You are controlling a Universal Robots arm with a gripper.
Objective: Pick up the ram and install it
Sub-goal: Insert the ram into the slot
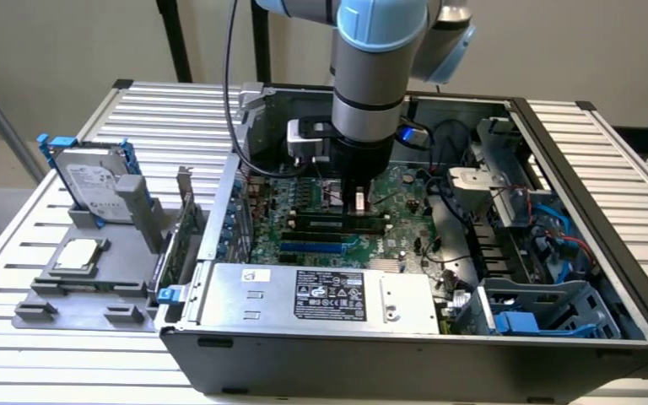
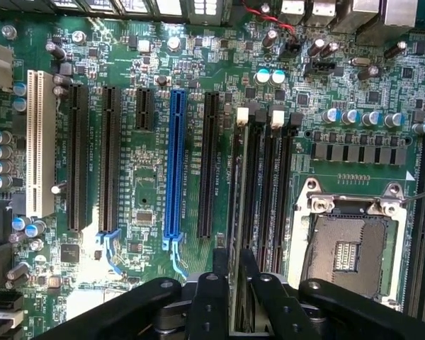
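Bench slats carry an open computer case, with a grey parts tray at nine o'clock of it. Inside lies the green motherboard. The arm's gripper stands over the memory slots. Its fingers sit narrowly around the ram, upright in the outermost slot; whether they grip it I cannot tell.

Matt green ram — glossy black plastic slot beside it.
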